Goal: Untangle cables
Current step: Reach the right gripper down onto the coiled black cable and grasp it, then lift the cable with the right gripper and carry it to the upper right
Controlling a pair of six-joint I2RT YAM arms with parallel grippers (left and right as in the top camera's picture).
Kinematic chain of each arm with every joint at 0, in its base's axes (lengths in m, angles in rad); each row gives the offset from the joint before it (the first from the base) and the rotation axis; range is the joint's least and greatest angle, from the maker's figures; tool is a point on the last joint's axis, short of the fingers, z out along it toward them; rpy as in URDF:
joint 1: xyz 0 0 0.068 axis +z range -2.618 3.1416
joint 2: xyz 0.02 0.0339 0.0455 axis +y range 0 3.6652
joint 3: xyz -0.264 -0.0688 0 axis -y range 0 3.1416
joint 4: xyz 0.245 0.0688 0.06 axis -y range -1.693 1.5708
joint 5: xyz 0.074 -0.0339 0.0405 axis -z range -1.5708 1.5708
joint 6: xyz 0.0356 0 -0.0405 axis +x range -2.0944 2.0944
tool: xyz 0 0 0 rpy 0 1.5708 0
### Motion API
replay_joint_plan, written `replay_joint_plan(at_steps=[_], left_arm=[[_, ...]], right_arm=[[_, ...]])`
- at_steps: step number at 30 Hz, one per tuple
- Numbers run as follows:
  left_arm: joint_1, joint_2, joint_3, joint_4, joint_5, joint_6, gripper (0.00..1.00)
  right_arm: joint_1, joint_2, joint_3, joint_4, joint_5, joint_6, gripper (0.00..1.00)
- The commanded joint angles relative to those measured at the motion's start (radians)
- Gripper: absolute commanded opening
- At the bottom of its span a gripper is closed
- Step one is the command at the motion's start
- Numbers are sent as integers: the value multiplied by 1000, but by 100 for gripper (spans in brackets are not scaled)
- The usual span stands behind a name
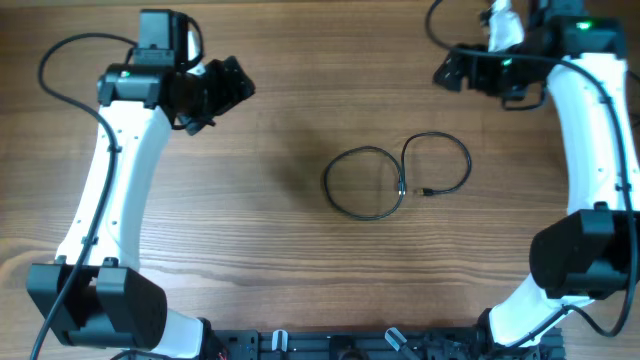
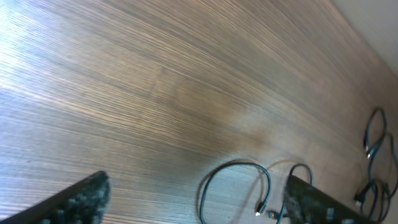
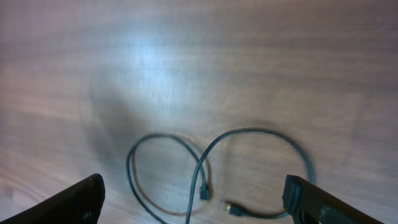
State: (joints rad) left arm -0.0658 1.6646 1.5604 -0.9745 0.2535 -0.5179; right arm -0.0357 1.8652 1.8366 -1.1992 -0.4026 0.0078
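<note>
Cable [image 1: 402,178] lies in two loose loops side by side at the middle of the surface [image 1: 290,270], with its long axis left to right. Both jaws stand wide and empty, well apart from it. The right jaws are nearer.

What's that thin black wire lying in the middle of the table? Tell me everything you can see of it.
It is one thin black cable, flexible-looking, lying flat on the wooden table near its middle. It curls into two loose loops side by side, crossing between them. Both small plug ends lie near the crossing. Only the table touches it.
</note>
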Motion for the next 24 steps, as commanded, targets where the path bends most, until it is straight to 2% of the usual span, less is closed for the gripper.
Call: replay_joint_plan(at_steps=[1,7,10,15,21,24], left_arm=[[37,6,3,-4,-14,48,97],[118,6,3,-4,-27,51,100],[130,6,3,-9,-27,51,100],[130,6,3,-10,-27,51,100],[130,6,3,-11,-27,51,100],[130,6,3,-11,-27,51,100]], right_arm=[[79,18,-112,28,32,-53,92],[211,18,-250,108,47,-31,81],[274,24,-334,187,150,46,75],[349,28,-473,298,304,48,60],[356,29,-556,391,348,48,54],[356,29,-583,404,348,65,54]])
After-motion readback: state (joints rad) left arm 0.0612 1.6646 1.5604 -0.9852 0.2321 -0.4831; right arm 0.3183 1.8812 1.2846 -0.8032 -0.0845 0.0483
